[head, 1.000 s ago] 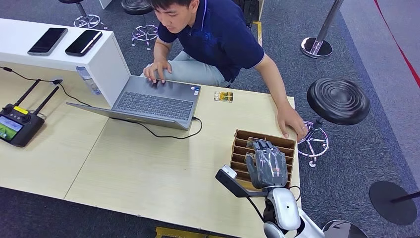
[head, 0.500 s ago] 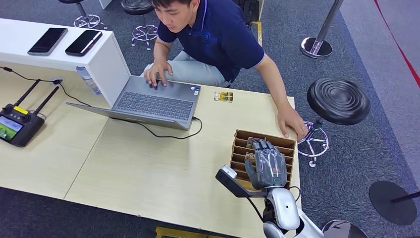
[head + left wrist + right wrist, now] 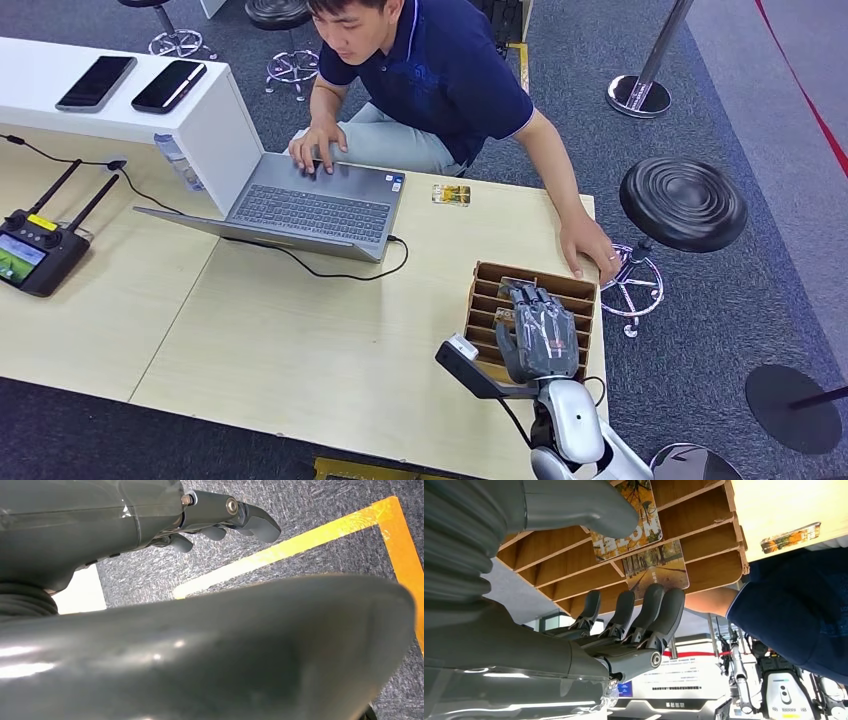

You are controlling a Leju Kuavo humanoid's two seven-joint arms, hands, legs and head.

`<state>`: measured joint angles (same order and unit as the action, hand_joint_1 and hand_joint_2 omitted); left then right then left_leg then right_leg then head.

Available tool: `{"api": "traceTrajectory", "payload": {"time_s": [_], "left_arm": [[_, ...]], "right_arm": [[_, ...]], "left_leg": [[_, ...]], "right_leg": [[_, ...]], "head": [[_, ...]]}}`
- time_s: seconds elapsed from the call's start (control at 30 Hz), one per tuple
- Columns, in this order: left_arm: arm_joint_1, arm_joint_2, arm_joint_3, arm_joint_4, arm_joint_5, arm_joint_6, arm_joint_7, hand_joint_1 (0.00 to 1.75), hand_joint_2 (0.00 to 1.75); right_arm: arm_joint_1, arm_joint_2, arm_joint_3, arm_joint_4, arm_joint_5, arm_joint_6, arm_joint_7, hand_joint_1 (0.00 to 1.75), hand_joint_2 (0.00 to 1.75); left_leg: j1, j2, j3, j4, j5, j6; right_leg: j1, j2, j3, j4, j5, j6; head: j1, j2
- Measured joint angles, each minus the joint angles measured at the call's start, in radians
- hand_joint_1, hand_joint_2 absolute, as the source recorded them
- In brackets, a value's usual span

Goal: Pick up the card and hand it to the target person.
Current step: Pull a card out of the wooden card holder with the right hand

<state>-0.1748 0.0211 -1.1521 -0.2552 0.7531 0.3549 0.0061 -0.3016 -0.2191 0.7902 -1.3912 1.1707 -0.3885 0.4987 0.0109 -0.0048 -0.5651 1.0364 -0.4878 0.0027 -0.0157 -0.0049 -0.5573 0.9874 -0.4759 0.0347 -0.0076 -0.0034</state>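
A wooden slotted card rack [image 3: 488, 272] stands at the table's right front corner, with picture cards upright in its slots. My right hand [image 3: 545, 335] hovers over the rack, palm down. In the right wrist view its thumb [image 3: 589, 505] lies against one card [image 3: 629, 530], and its fingers [image 3: 644, 612] reach the edge of a second card [image 3: 656, 565] one slot away; no card is lifted. The person [image 3: 440, 70] sits across the table with one hand [image 3: 590, 250] resting beside the rack. My left hand [image 3: 225, 517] hangs over the carpet, holding nothing.
A loose card [image 3: 451, 194] lies on the table near the person. An open laptop [image 3: 310, 205] with its cable sits mid-table. A remote controller [image 3: 35, 255] is at the left, with a white shelf [image 3: 215, 130] carrying two phones behind it. A black stool [image 3: 683, 200] stands right of the table.
My right hand has settled slightly lower over the rack. The person's hand on the laptop shifted a little.
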Motion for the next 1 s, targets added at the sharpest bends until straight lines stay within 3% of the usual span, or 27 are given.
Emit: {"api": "traceTrajectory", "payload": {"time_s": [0.3, 0.63, 1.0], "left_arm": [[0.000, 0.000, 0.000, 0.000, 0.000, -0.001, 0.000, 0.00, 0.00], [0.000, 0.000, 0.000, 0.000, 0.000, -0.001, 0.000, 0.00, 0.00], [0.000, -0.002, 0.000, 0.000, 0.000, 0.000, -0.002, 0.00, 0.00]], "right_arm": [[0.000, 0.004, 0.001, 0.020, -0.001, 0.010, -0.007, 0.61, 1.75], [-0.001, 0.009, 0.001, 0.039, -0.001, 0.008, -0.008, 0.75, 1.75], [-0.002, 0.012, 0.001, 0.051, -0.001, 0.008, -0.008, 0.78, 1.75]], "left_leg": [[0.000, 0.000, 0.000, 0.000, 0.000, 0.000], [0.000, 0.000, 0.000, 0.000, 0.000, 0.000], [0.000, 0.000, 0.000, 0.000, 0.000, 0.000]], "right_leg": [[0.000, 0.000, 0.000, 0.000, 0.000, 0.000], [0.000, 0.000, 0.000, 0.000, 0.000, 0.000], [0.000, 0.000, 0.000, 0.000, 0.000, 0.000]], "head": [[0.000, 0.000], [0.000, 0.000], [0.000, 0.000]]}}
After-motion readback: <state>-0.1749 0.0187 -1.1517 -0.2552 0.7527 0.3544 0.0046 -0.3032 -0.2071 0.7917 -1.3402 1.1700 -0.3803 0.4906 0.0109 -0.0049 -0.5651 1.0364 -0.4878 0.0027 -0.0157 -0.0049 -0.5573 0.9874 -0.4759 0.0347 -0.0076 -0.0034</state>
